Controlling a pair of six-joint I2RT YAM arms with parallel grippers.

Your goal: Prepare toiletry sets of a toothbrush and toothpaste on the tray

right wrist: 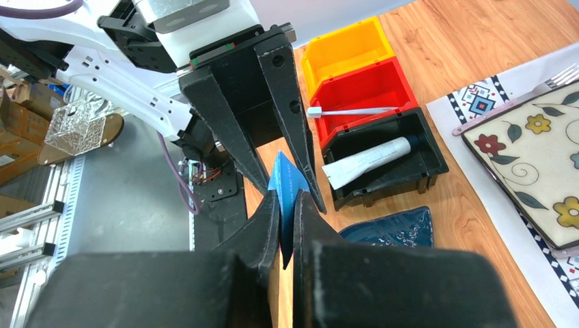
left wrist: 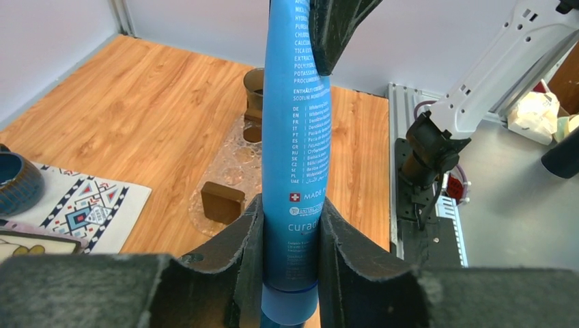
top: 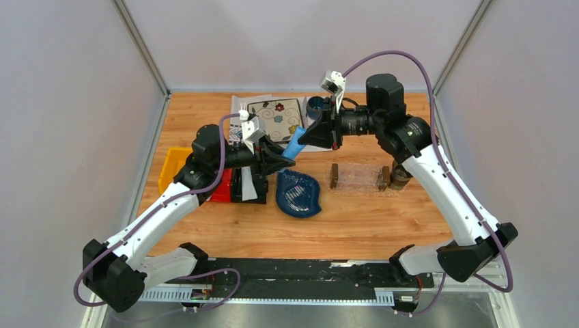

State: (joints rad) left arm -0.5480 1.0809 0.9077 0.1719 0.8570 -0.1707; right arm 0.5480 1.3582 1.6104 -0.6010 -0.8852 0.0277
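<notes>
A light blue toothpaste [top: 295, 147] tube hangs in the air between both arms, left of the tray [top: 358, 179]. My left gripper [left wrist: 290, 205] is shut on its cap end [left wrist: 297, 137]. My right gripper [right wrist: 287, 205] is shut on the flat crimped end [right wrist: 285, 181], facing the left gripper's fingers [right wrist: 287, 116]. The clear tray [left wrist: 232, 160], with a brown block at each short end, has nothing in it. The toothbrush [right wrist: 351, 111] lies in the red bin [right wrist: 369, 89]. A white-grey toothpaste [right wrist: 369, 158] lies in the black bin [right wrist: 423, 147].
A dark blue leaf-shaped dish [top: 298, 193] lies below the held tube. A yellow bin [right wrist: 348, 51] adjoins the red one. A flowered plate [top: 276, 117] on a patterned mat and a blue cup [top: 315, 106] sit at the back. A brown cup [left wrist: 254, 85] stands beyond the tray.
</notes>
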